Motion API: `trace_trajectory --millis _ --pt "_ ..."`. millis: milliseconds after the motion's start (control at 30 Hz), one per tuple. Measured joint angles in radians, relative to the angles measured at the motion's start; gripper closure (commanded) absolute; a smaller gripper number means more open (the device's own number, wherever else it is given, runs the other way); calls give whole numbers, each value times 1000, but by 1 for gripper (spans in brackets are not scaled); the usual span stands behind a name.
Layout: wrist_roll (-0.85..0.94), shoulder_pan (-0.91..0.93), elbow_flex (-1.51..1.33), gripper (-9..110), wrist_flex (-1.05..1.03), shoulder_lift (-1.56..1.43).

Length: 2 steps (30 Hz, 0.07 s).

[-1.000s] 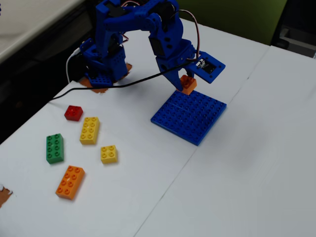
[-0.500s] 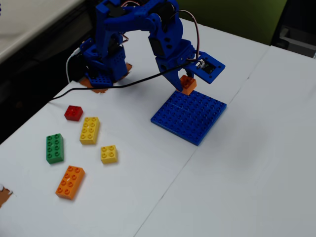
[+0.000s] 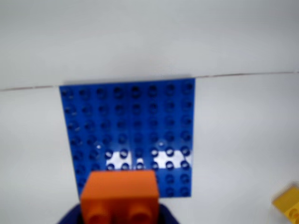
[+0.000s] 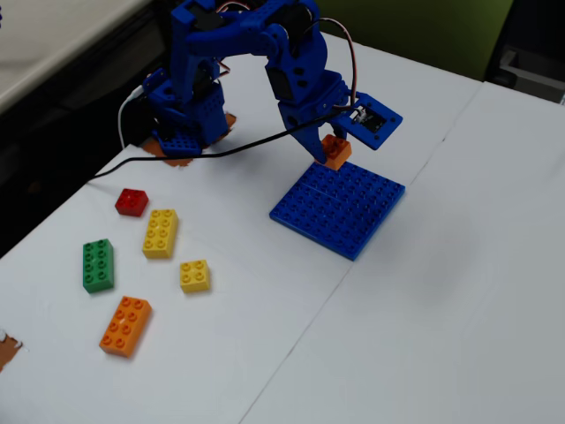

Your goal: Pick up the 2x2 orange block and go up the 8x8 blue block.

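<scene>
The blue end effector (image 4: 331,152) grips the small square orange plastic brick (image 4: 335,150), holding it in the air just over one edge of the big flat blue studded plate (image 4: 340,208) on the white desk (image 4: 441,300). Up close, the wrist view shows the brick's (image 3: 119,193) round studs and shiny spots on the plate (image 3: 131,130). Only the fixed view shows the red brick (image 4: 131,202), green brick (image 4: 98,265), long yellow brick (image 4: 161,233) and long orange brick (image 4: 125,325). A small yellow brick (image 4: 194,276) shows in both views.

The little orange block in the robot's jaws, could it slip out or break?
Probably not. The 2x2 orange block looks like hard plastic, so it shouldn't bend or break. It's small, so likely light. Its smooth sides might slip if the gripper loosens.
</scene>
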<state>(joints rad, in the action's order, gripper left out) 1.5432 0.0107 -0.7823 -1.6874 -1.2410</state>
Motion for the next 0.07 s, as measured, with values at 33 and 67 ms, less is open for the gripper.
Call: trace_trajectory --millis 33,67 --pt "0 2 0 102 0 0" --pt "0 2 0 102 0 0"
